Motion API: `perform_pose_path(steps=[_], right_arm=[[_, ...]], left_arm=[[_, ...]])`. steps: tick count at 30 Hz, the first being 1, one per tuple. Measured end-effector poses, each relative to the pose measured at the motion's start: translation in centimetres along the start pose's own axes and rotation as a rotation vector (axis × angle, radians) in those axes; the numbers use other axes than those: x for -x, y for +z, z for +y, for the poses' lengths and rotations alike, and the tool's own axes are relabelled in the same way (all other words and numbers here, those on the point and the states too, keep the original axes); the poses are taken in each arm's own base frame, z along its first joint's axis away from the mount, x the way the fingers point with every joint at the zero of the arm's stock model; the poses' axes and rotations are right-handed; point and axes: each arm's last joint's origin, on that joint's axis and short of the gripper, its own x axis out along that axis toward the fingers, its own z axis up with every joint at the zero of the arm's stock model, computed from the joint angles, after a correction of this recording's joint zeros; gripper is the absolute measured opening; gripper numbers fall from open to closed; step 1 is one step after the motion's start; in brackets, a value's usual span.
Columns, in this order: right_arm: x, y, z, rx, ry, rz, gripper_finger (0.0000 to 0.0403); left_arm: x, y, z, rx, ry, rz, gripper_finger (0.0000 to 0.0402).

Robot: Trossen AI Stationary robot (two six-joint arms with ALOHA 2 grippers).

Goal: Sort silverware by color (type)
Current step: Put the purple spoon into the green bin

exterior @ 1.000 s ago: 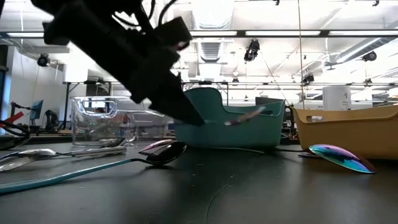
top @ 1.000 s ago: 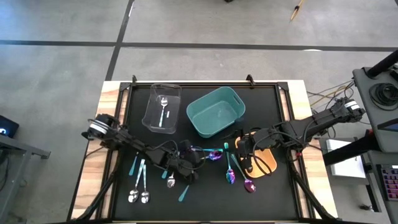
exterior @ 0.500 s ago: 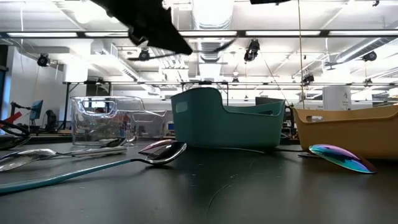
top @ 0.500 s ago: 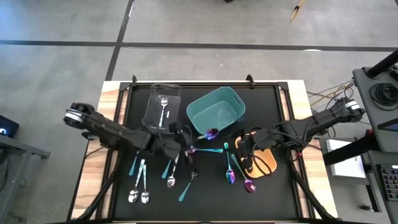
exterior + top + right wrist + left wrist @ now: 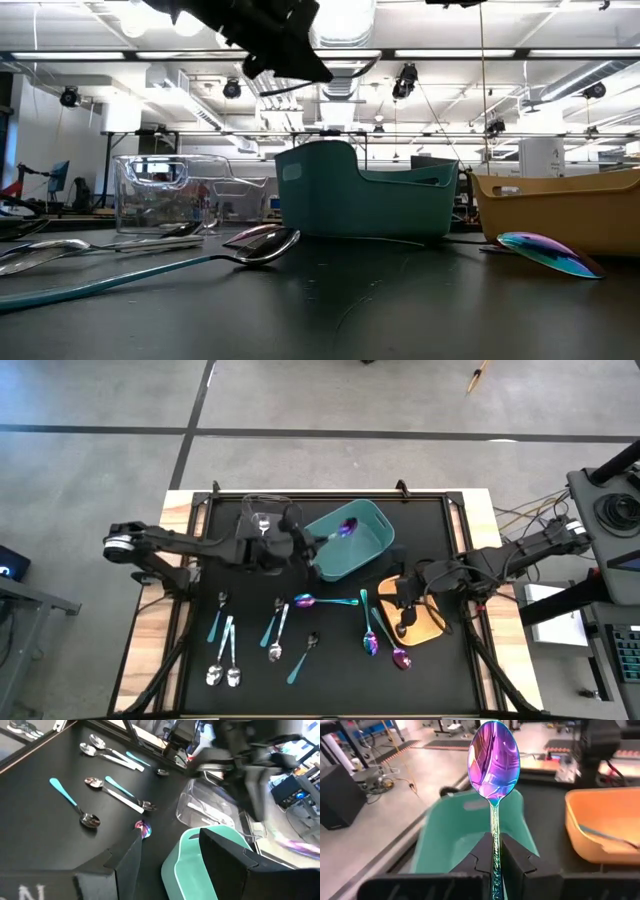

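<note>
Your left gripper (image 5: pixel 494 865) is clamped tight on the handle of an iridescent purple spoon (image 5: pixel 494 762), holding it out over the teal bin (image 5: pixel 350 540) near the table's back edge, bowl end above the bin's hollow. The step in hand looks like the drop: purple goes into teal, by my read. Next you need the spoon well inside the rim, then a release so it falls flat and does not catch on the wall. The clear bin (image 5: pixel 262 532), just beside it toward the back-left corner, already holds a silver spoon (image 5: pixel 262 528). Your right gripper (image 5: pixel 402 603) hangs over the orange bin (image 5: pixel 432 622) at the right edge, fingers spread wide with nothing between them. The rest of the silverware lies along the front half of the table (image 5: pixel 330 685): silver spoons (image 5: pixel 224 672) by the front-left corner, teal-handled pieces (image 5: pixel 297 668) mid-front, more purple spoons (image 5: pixel 398 655) front of the orange bin. From table height the held spoon shows as a thin dark shape against the ceiling lights, and the left arm is cut off at the top. What lies inside the orange bin is partly hidden under the right gripper; a thin utensil shows there from the left wrist, its colour unclear.
</note>
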Motion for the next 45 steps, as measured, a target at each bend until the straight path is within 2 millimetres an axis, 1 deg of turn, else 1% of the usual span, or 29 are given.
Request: perform_pose_path(steps=[4, 10, 15, 22, 25, 28, 35, 41, 45], right_arm=[[0.4, -0.3, 0.0, 0.001, -0.002, -0.006, 0.0192], [1.0, -0.5, -0.2, 0.001, -0.01, -0.032, 0.0192], [1.1, -0.5, -0.2, 0.003, -0.009, -0.038, 0.0192], [1.1, -0.5, -0.2, 0.005, -0.008, -0.039, 0.0192], [1.1, -0.5, -0.2, 0.006, -0.008, -0.039, 0.0192], [1.1, -0.5, -0.2, 0.006, -0.008, -0.039, 0.0192], [1.1, -0.5, -0.2, 0.007, -0.007, -0.034, 0.0192], [1.0, -0.7, -0.1, 0.001, -0.005, -0.028, 0.0192], [1.0, -0.8, -0.1, 0.001, -0.004, -0.025, 0.0192]], left_arm=[[-0.8, 1.4, 1.5, 0.024, -0.012, -0.084, 0.0002], [-2.0, 2.3, 3.2, 0.062, -0.022, -0.176, 0.0002], [-3.4, 1.6, 3.5, 0.07, -0.016, -0.186, 0.0002], [-5.1, 0.7, 3.0, 0.106, -0.029, -0.218, 0.0002], [-6.0, 0.8, 2.7, 0.1, -0.034, -0.194, 0.0002], [-7.0, 1.4, 2.3, 0.08, -0.034, -0.153, 0.0002], [-9.6, 2.0, 2.0, -0.008, 0.003, 0.058, 0.0002], [-10.7, 1.2, 1.8, -0.045, 0.053, 0.162, 0.0002], [-11.3, 0.3, 2.3, -0.045, 0.069, 0.245, 0.0002]])
